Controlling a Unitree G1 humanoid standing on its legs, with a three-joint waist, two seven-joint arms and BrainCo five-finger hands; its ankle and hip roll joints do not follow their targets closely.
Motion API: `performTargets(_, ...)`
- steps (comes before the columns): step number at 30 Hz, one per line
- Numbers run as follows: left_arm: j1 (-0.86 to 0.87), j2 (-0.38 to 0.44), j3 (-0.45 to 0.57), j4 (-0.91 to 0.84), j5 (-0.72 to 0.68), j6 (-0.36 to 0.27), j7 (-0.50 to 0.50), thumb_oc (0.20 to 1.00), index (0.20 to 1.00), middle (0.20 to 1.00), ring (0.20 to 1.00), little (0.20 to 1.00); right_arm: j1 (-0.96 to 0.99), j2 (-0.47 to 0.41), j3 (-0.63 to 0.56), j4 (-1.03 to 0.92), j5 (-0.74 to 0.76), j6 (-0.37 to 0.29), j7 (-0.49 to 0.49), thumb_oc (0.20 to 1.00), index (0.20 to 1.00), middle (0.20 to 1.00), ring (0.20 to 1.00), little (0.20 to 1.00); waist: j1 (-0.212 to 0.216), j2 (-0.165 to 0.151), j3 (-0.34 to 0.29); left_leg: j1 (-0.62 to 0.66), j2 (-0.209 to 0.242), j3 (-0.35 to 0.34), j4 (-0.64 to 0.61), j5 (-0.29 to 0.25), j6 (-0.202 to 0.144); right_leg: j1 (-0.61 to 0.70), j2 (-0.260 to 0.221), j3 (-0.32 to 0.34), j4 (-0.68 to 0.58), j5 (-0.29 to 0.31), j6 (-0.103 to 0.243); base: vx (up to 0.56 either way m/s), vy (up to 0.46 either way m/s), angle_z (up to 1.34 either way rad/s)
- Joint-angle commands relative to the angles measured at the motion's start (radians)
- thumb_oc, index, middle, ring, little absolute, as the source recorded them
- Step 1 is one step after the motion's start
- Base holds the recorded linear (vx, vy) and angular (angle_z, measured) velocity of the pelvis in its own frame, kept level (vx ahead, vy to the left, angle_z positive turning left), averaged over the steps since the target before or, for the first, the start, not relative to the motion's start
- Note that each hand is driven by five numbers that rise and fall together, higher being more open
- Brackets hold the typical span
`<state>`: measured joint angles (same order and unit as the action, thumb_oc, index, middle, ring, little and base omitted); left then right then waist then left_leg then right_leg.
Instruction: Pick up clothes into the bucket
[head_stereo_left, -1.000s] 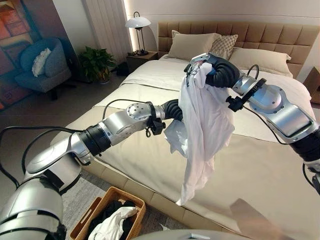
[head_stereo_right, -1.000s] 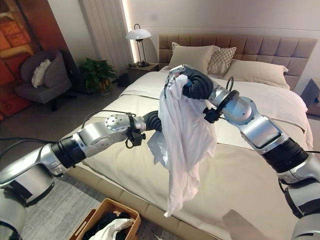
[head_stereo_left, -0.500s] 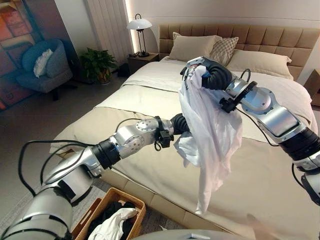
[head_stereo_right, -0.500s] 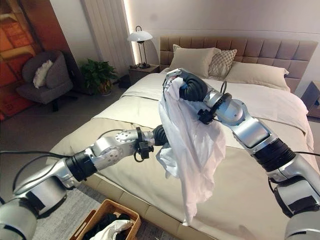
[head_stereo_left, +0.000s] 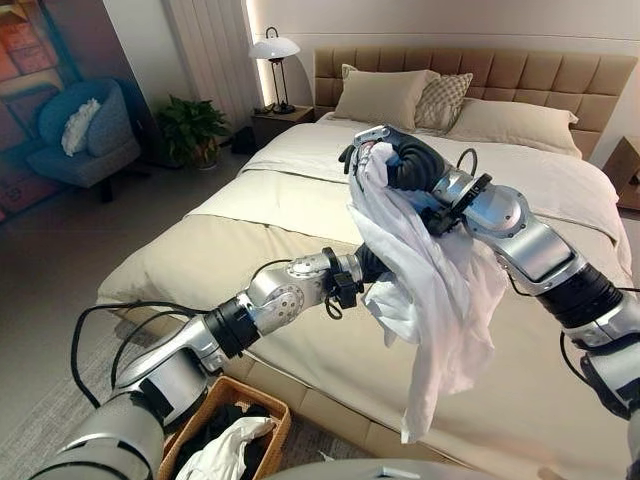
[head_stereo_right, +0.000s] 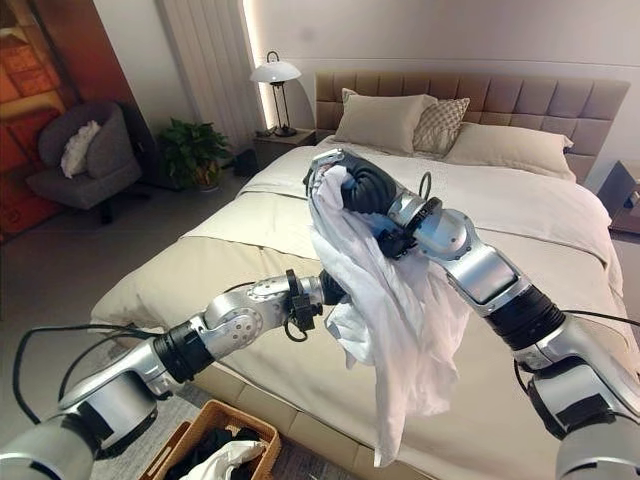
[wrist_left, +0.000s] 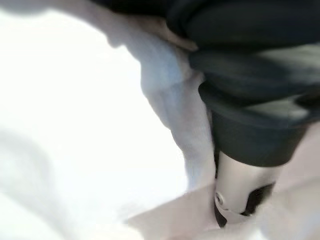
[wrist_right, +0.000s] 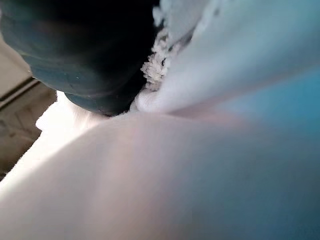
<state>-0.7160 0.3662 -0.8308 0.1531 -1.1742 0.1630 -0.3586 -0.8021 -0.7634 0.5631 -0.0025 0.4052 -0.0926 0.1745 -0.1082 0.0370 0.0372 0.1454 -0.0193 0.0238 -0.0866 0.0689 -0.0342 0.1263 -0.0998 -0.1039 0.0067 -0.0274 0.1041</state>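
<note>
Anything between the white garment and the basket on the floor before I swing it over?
Only the left arm, which reaches into the side of the white garment held up by the right robot hand, above the basket. The basket's top is open, already holding clothes.

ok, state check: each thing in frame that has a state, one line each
white garment: lifted off the bed, hanging from the right hand, its lower end free.
right hand: raised over the bed, fingers curled round the garment's top.
left hand: reaching into the hanging cloth, fingers hidden.
wicker basket: on the floor by the bed, holding dark and white clothes.
bedside lamp: upright on the nightstand.
bed: made, pillows at the headboard.
</note>
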Motion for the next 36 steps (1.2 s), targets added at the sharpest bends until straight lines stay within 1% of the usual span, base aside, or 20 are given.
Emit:
performTargets(1,-0.060,-0.105,0.036,0.081,-0.067,-0.045,0.006,0.200,0.200,0.200,0.200,0.200,-0.061,0.046,-0.051,-0.065,0.050,-0.047,-0.009,0.200,0.200,0.200,0.200,0.200,0.009,-0.065,-0.016,-0.020,-0.019,-0.026,0.089,-0.120,0.008,-0.067,-0.068,-0.025,0.061,0.041,0.049,0.01,-0.003,-0.06)
performTargets(4,-0.047,-0.106,0.045,0.078,-0.067,-0.049,0.010,0.200,0.200,0.200,0.200,0.200,-0.057,0.052,-0.057,-0.063,0.045,-0.045,-0.012,0.200,0.200,0.200,0.200,0.200,0.011,-0.064,-0.012,-0.021,-0.019,-0.024,0.091,-0.123,0.011,-0.070,-0.067,-0.022,0.064,0.042,0.050,0.01,-0.002,-0.03)
performTargets(9,-0.018,-0.087,0.072,0.076,-0.066,-0.059,0.019,0.200,0.200,0.200,0.200,0.200,-0.038,0.058,-0.075,-0.059,0.034,-0.044,-0.014,0.200,0.200,0.200,0.200,0.200,0.020,-0.065,-0.009,-0.022,-0.017,-0.019,0.094,-0.124,0.011,-0.069,-0.066,-0.025,0.064,0.040,0.051,0.00,0.000,0.00)
performTargets(10,-0.004,-0.077,0.089,0.076,-0.065,-0.069,0.029,0.200,0.200,0.200,0.200,0.200,-0.026,0.059,-0.086,-0.057,0.031,-0.043,-0.017,0.200,0.200,0.200,0.200,0.200,0.024,-0.066,-0.008,-0.023,-0.018,-0.022,0.096,-0.126,0.011,-0.069,-0.066,-0.025,0.063,0.039,0.050,0.00,0.000,0.00)
performTargets(11,0.002,-0.074,0.096,0.077,-0.062,-0.073,0.035,0.200,0.200,0.200,0.200,0.200,-0.019,0.060,-0.091,-0.054,0.027,-0.041,-0.020,0.777,0.777,0.777,0.777,0.777,0.026,-0.066,-0.008,-0.023,-0.018,-0.022,0.097,-0.126,0.011,-0.070,-0.066,-0.023,0.062,0.040,0.050,0.00,0.000,0.00)
performTargets(12,0.010,-0.070,0.106,0.077,-0.061,-0.076,0.039,0.200,0.200,0.200,0.200,0.200,-0.015,0.060,-0.095,-0.053,0.023,-0.042,-0.021,0.959,0.959,0.959,0.959,0.959,0.028,-0.066,-0.007,-0.022,-0.018,-0.022,0.096,-0.127,0.012,-0.070,-0.065,-0.022,0.062,0.040,0.050,0.00,0.000,0.00)
performTargets(13,0.022,-0.062,0.125,0.078,-0.058,-0.091,0.051,0.200,0.200,0.200,0.200,0.200,-0.005,0.060,-0.103,-0.050,0.020,-0.041,-0.024,1.000,1.000,1.000,1.000,1.000,0.032,-0.067,-0.006,-0.022,-0.018,-0.023,0.097,-0.128,0.012,-0.070,-0.066,-0.023,0.061,0.041,0.050,0.00,0.000,0.00)
performTargets(16,0.040,-0.052,0.140,0.078,-0.049,-0.101,0.065,0.200,0.200,0.200,0.200,0.200,0.007,0.059,-0.114,-0.046,0.008,-0.039,-0.031,1.000,1.000,1.000,1.000,1.000,0.037,-0.068,-0.005,-0.025,-0.019,-0.022,0.100,-0.130,0.012,-0.071,-0.066,-0.021,0.060,0.042,0.051,0.01,-0.004,-0.03)
performTargets(22,0.070,0.000,0.199,0.092,0.016,-0.159,0.115,0.200,0.200,0.200,0.200,0.200,0.030,0.028,-0.152,-0.023,-0.010,-0.040,-0.061,1.000,1.000,1.000,1.000,1.000,0.052,-0.073,0.000,-0.031,-0.019,-0.026,0.110,-0.135,0.013,-0.074,-0.065,-0.019,0.059,0.040,0.049,0.00,0.000,0.00)
performTargets(24,0.072,0.007,0.205,0.093,0.028,-0.161,0.117,0.200,0.200,0.200,0.200,0.200,0.036,0.022,-0.163,-0.020,-0.012,-0.042,-0.066,1.000,1.000,1.000,1.000,1.000,0.054,-0.073,0.000,-0.031,-0.019,-0.027,0.112,-0.136,0.012,-0.073,-0.065,-0.019,0.059,0.039,0.049,0.00,0.000,0.00)
performTargets(27,0.098,0.059,0.245,0.106,0.087,-0.181,0.134,0.200,0.200,0.200,0.200,0.200,0.065,-0.012,-0.213,-0.024,-0.023,-0.048,-0.088,1.000,1.000,1.000,1.000,1.000,0.060,-0.074,0.002,-0.033,-0.019,-0.033,0.120,-0.140,0.010,-0.069,-0.062,-0.025,0.060,0.033,0.048,0.01,-0.006,0.00)
performTargets(29,0.104,0.122,0.263,0.104,0.168,-0.204,0.144,0.200,0.200,0.200,0.200,0.200,0.096,-0.039,-0.258,-0.017,-0.019,-0.056,-0.104,1.000,1.000,1.000,1.000,1.000,0.064,-0.073,0.003,-0.035,-0.019,-0.035,0.124,-0.142,0.009,-0.066,-0.061,-0.028,0.062,0.029,0.046,0.00,0.000,0.00)
performTargets(30,0.104,0.122,0.262,0.103,0.168,-0.204,0.144,0.200,0.200,0.200,0.200,0.200,0.098,-0.039,-0.259,-0.018,-0.019,-0.056,-0.104,1.000,1.000,1.000,1.000,1.000,0.064,-0.073,0.003,-0.034,-0.019,-0.035,0.125,-0.143,0.009,-0.066,-0.061,-0.029,0.062,0.029,0.046,0.00,0.000,0.00)
performTargets(31,0.106,0.192,0.279,0.094,0.263,-0.222,0.148,0.200,0.200,0.200,0.200,0.200,0.133,-0.063,-0.310,-0.009,-0.016,-0.061,-0.118,1.000,1.000,1.000,1.000,1.000,0.067,-0.072,0.005,-0.034,-0.019,-0.040,0.128,-0.144,0.007,-0.062,-0.060,-0.032,0.065,0.025,0.045,0.03,-0.015,0.03)
performTargets(32,0.110,0.222,0.298,0.095,0.300,-0.228,0.156,0.200,0.200,0.200,0.200,0.200,0.153,-0.074,-0.331,-0.006,-0.012,-0.063,-0.122,1.000,1.000,1.000,1.000,1.000,0.068,-0.071,0.005,-0.034,-0.017,-0.041,0.129,-0.144,0.007,-0.061,-0.059,-0.034,0.066,0.023,0.045,0.04,-0.023,0.05)
performTargets(33,0.121,0.278,0.321,0.086,0.387,-0.240,0.159,0.200,0.200,0.200,0.200,0.200,0.198,-0.086,-0.374,-0.002,-0.001,-0.063,-0.126,1.000,1.000,1.000,1.000,1.000,0.069,-0.069,0.006,-0.034,-0.016,-0.043,0.129,-0.144,0.006,-0.060,-0.059,-0.037,0.067,0.020,0.044,0.03,-0.015,0.06)
performTargets(35,0.178,0.336,0.393,0.063,0.453,-0.259,0.168,0.200,0.200,0.200,0.200,0.200,0.279,-0.094,-0.447,-0.014,0.015,-0.065,-0.116,1.000,1.000,1.000,1.000,1.000,0.073,-0.070,0.004,-0.031,-0.014,-0.045,0.126,-0.146,0.004,-0.054,-0.058,-0.042,0.066,0.015,0.044,0.03,-0.014,0.08)
performTargets(36,0.214,0.366,0.443,0.067,0.520,-0.267,0.178,0.200,0.200,0.200,0.200,0.200,0.334,-0.092,-0.495,-0.010,0.027,-0.065,-0.116,1.000,1.000,1.000,1.000,1.000,0.075,-0.067,0.004,-0.030,-0.013,-0.045,0.125,-0.146,0.004,-0.052,-0.058,-0.045,0.064,0.014,0.044,0.04,-0.012,0.10)
